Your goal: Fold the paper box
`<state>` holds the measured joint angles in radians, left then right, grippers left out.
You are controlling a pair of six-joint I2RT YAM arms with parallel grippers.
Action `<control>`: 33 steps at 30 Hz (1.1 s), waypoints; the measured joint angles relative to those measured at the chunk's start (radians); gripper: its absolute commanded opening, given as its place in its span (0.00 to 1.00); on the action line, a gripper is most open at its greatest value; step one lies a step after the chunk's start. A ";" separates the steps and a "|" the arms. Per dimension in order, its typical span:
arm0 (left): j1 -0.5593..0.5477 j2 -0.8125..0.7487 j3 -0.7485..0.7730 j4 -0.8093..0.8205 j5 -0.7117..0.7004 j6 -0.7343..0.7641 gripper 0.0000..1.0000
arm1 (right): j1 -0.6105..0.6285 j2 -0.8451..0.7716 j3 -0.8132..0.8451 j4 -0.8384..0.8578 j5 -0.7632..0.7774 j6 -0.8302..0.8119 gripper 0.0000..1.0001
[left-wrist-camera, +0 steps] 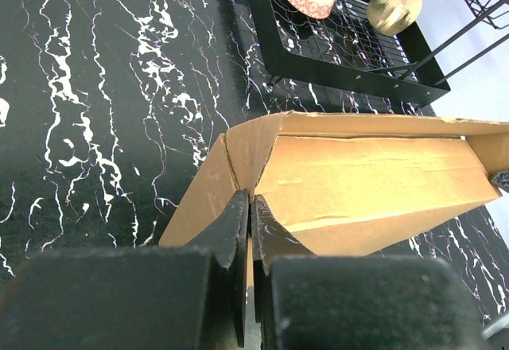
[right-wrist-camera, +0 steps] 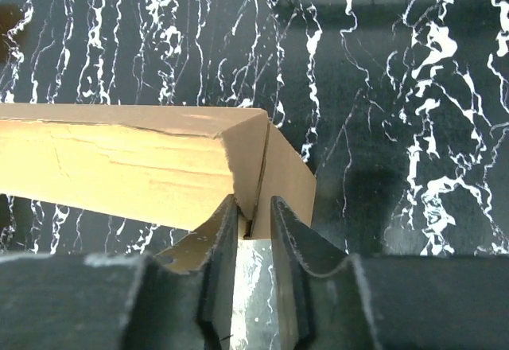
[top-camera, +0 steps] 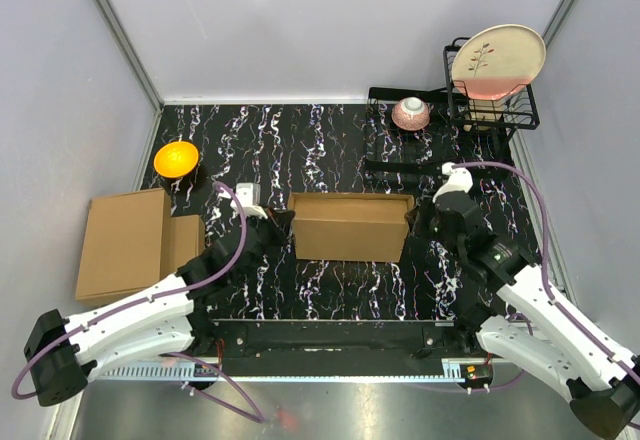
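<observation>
Up close, left gripper pinched shut on the paper box at its left end flap. Opposite, right gripper narrowly parted astride the right flap; contact hard to judge. Box mid-surface, between both arms, far ends cropped in wrist views.

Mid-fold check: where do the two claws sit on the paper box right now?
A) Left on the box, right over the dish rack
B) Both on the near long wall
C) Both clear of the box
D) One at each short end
D: the left claw is pinched on the left end flap of the paper box, and the right claw straddles the right end flap.
</observation>
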<state>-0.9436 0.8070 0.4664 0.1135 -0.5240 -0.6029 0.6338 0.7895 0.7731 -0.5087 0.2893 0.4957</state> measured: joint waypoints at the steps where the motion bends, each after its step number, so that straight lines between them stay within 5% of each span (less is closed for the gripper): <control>1: -0.005 0.000 -0.002 0.003 -0.005 -0.001 0.00 | 0.001 -0.010 0.001 -0.022 -0.002 0.006 0.38; 4: -0.011 -0.001 -0.003 0.003 -0.012 0.000 0.00 | 0.003 -0.032 0.027 -0.098 0.006 0.013 0.46; 15: -0.015 -0.003 -0.002 -0.002 -0.026 0.004 0.00 | 0.004 -0.039 0.296 -0.165 0.045 -0.032 0.48; 27: -0.017 -0.016 -0.002 -0.016 -0.027 0.026 0.00 | 0.005 0.090 0.200 -0.146 0.050 -0.095 0.45; 33: -0.018 -0.016 -0.002 -0.016 -0.027 0.035 0.00 | 0.006 0.131 0.199 -0.114 0.051 -0.124 0.21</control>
<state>-0.9615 0.7914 0.4644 0.0975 -0.5514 -0.5682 0.6395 0.9207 0.9722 -0.6224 0.3401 0.3721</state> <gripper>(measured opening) 0.007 0.354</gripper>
